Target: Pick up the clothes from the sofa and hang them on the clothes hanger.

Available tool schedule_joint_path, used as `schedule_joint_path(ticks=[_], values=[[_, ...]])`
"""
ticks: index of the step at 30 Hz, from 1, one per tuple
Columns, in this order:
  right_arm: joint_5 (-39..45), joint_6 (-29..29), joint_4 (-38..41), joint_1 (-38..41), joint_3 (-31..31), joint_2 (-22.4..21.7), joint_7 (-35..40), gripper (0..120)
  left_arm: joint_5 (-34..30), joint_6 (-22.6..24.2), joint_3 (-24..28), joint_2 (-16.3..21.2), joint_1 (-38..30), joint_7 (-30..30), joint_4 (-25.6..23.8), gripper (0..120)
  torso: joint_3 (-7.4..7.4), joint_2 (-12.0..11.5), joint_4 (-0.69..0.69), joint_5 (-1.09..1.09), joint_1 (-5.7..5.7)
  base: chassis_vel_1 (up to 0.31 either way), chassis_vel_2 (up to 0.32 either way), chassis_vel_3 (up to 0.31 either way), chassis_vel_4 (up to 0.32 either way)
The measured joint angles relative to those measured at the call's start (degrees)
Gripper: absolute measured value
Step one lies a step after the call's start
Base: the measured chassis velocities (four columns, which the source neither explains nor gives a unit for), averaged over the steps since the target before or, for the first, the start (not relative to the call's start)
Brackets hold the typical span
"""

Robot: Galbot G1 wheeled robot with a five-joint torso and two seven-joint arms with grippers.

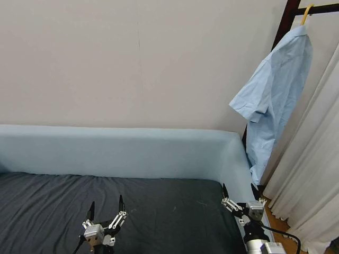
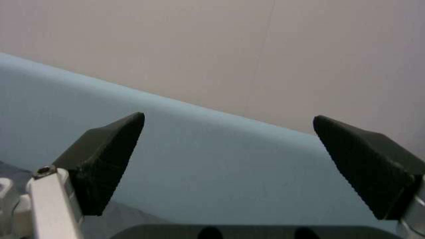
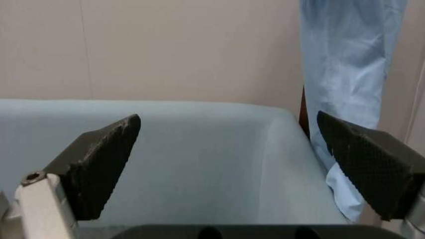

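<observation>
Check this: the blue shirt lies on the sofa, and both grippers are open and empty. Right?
No. The head view shows the shirt hanging from a hanger beside the sofa, not lying on it. The left gripper and right gripper are open and empty.

Sofa (image 1: 159,211) fills near and middle, its backrest (image 1: 132,153) on far side against wall (image 1: 132,53). Shirt (image 1: 275,100) hangs far right on hanger (image 1: 306,13), hooked over rack (image 1: 283,21), beyond sofa's right end. Curtain (image 1: 312,180) right of rack. Left pincer (image 1: 106,203) near, left of centre, above seat. Right pincer (image 1: 238,190) near right, at sofa's right edge. Pincers well apart.
</observation>
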Motion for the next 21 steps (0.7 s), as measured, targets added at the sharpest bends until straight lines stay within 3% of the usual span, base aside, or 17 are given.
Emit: schedule_joint_path(ticks=[21], values=[[0.4,-0.1,-0.1,0.5,-0.3,-0.3,0.0,100,-0.2,0.1,0.0,0.1,-0.1,0.1,-0.1,100,0.00,0.0,0.00,0.00,0.01,0.000,0.000,0.000,0.000]])
